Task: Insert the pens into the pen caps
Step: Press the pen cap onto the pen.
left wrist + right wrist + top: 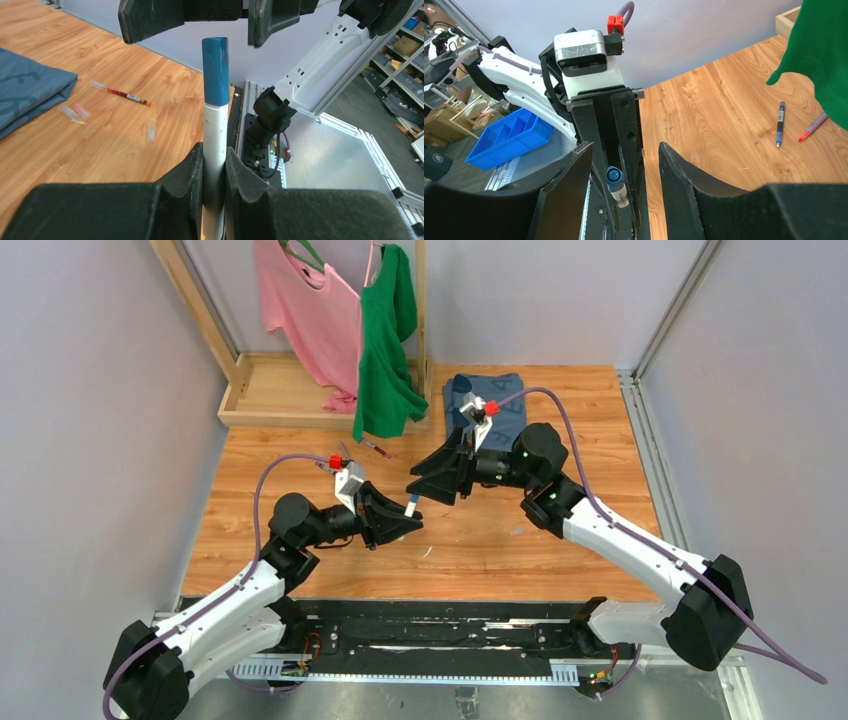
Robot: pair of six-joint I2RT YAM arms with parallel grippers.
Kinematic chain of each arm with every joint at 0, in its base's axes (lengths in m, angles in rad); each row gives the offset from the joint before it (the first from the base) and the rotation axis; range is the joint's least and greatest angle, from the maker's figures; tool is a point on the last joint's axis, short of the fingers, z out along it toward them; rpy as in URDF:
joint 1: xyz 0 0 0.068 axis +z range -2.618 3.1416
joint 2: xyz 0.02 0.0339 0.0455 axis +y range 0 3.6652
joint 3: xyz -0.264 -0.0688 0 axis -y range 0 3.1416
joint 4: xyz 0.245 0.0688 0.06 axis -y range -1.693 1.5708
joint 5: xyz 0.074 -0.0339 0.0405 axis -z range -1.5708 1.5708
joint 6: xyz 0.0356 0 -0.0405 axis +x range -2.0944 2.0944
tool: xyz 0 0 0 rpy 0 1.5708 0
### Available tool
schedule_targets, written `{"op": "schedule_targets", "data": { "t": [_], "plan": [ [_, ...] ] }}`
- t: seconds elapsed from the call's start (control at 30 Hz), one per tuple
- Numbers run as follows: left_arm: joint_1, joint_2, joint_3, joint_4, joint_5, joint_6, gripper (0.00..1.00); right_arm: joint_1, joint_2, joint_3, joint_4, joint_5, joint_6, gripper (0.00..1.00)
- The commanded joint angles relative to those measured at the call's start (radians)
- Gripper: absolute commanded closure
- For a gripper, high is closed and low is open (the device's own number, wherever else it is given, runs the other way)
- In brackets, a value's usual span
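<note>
My left gripper point(215, 160) is shut on a white pen point(215, 145) that stands up between its pads and wears a blue pen cap point(216, 70) on its tip. The same pen point(412, 505) shows above the table's middle. My right gripper point(624, 175) faces it, open, with its fingers point(150, 17) apart on either side of the blue cap point(614, 176) and not touching it. On the wood lie a dark red pen point(120, 93), a blue-black pen point(779, 124) and a purple pen point(813, 127). Clear pen caps point(70, 114) point(151, 132) and a pinkish one point(80, 110) lie nearby.
A folded blue cloth point(485, 405) lies at the back of the table. A wooden rack point(270, 390) at the back left carries a pink shirt point(305, 310) and a green shirt point(385, 340). A small white sliver point(427, 552) lies near the front. A blue bin point(509, 137) sits off the table.
</note>
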Motion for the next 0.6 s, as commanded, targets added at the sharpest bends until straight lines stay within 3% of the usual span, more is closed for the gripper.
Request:
{"op": "schedule_targets", "data": {
  "t": [0.0,0.13,0.43,0.57],
  "plan": [
    [-0.008,0.002,0.014,0.040,0.019,0.012,1.00,0.024,0.016,0.042,-0.015,-0.032,-0.043,0.49],
    [-0.009,0.002,0.015,0.041,0.017,0.013,1.00,0.033,0.026,0.040,-0.018,-0.039,-0.045,0.53],
    [-0.010,0.001,0.019,0.041,0.008,0.009,1.00,0.044,0.031,0.034,-0.054,-0.042,-0.067,0.81],
    [-0.010,0.002,0.023,0.041,0.001,0.002,1.00,0.054,0.033,0.032,-0.094,-0.039,-0.093,0.89]
  ]
}}
